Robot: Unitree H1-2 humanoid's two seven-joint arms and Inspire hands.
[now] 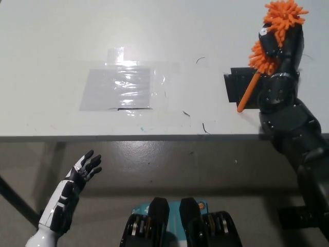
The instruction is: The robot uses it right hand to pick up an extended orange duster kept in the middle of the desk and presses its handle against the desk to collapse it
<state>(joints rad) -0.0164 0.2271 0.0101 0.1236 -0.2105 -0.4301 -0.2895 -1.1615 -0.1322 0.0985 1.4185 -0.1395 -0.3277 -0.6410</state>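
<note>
- The orange duster with a fluffy microfibre head and a thin orange plastic handle (267,49) sits at the upper right of the frame, its head high near the top edge and its handle slanting down and to the left.
- Its long axis runs diagonally, head at upper right, handle tip at lower left; the tip meets the pale grey counter (61,46) beside a small black rectangular block (237,86).
- The black right hand (280,43) is wrapped around the duster's fluffy head, its fingers closed on it, with orange fibres showing above and to the left of the hand.
- The black right arm rises from the lower right corner and crosses the counter's near edge.
- A clear, shiny sheet of plastic film taped flat (119,87) lies left of centre on the counter, well apart from the duster.
- The counter's near edge runs straight across the middle of the frame; below it is a dull grey-brown floor (169,164).
- The white left hand (85,170) rests at the lower left, below the counter edge, fingers apart and holding nothing.
</note>
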